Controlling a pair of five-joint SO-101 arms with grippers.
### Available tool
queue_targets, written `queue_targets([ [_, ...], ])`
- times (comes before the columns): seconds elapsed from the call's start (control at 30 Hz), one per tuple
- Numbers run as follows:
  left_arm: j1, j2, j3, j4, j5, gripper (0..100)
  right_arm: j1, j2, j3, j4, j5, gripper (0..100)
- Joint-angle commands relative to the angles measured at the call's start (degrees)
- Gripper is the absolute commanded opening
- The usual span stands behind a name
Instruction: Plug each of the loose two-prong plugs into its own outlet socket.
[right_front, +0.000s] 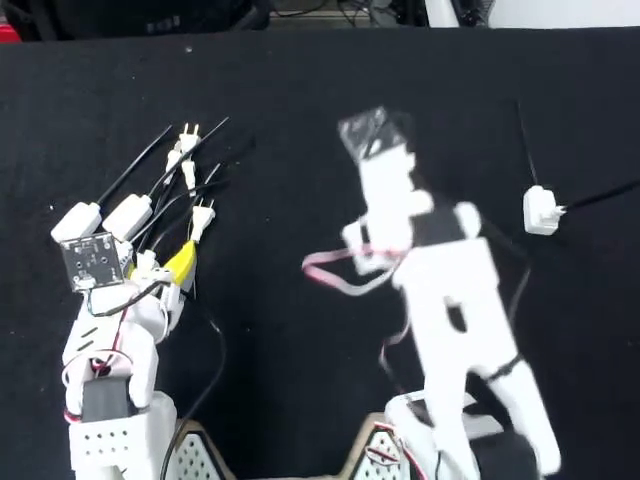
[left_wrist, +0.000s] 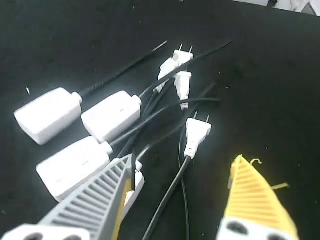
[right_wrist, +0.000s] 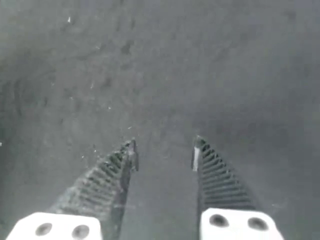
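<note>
Left pincer (left_wrist: 183, 158): released; we see its grey finger (left_wrist: 100, 195) and yellow finger (left_wrist: 255, 192) spread wide with nothing between them. It sits at about 8 o'clock on the table (right_front: 300, 90), at the near edge of the tangle.
Right pincer (right_wrist: 165, 143): released, with its fingers apart over bare black cloth. We place it near the table's centre, a little toward 12 o'clock.
Outlet sockets (left_wrist: 111, 115): we count four white blocks lying side by side at about 9 o'clock on the table, just beside the left pincer at its 10 o'clock. The grey finger overlaps the closest one.
Cords (left_wrist: 165, 197): black, crossing one another between the sockets and the plugs.
Nearest plug (left_wrist: 196, 132): loose on the cloth at the left pincer's 1 o'clock, with its prongs pointing away from the pincer.
Three farther plugs (left_wrist: 182, 55): loose and close together, beyond the nearest one toward 12 o'clock.
Lone white piece (right_front: 540, 210): at 3 o'clock on the table, well apart from both pincers. We cannot tell whether it is a socket or a plug.
</note>
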Motion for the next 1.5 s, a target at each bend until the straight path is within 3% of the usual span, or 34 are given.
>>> queue_targets([
  [0.0,-0.40,-0.09,-7.08,1.32,-4.92,31,-3.16,-3.38,13.23,-15.12,-3.96,15.9],
  [0.13,-6.11,0.70,-13.41,4.40,-6.15,31,-4.40,-3.12,22.02,-25.49,-4.04,15.9],
  [0.27,-10.68,7.56,-20.79,6.86,-8.44,31,-4.57,-2.86,24.31,-29.36,-4.48,15.9],
  [0.77,-15.60,58.90,-41.10,7.38,-39.82,31,-4.66,-2.86,25.89,-32.09,-4.48,15.9],
  [1.13,-14.55,87.47,-62.37,19.78,-40.79,31,-4.66,-2.86,25.89,-32.09,-4.48,15.9],
  [1.47,-13.41,105.67,-72.04,20.13,-40.62,31,-4.66,-2.86,25.89,-32.00,-4.40,15.9],
])
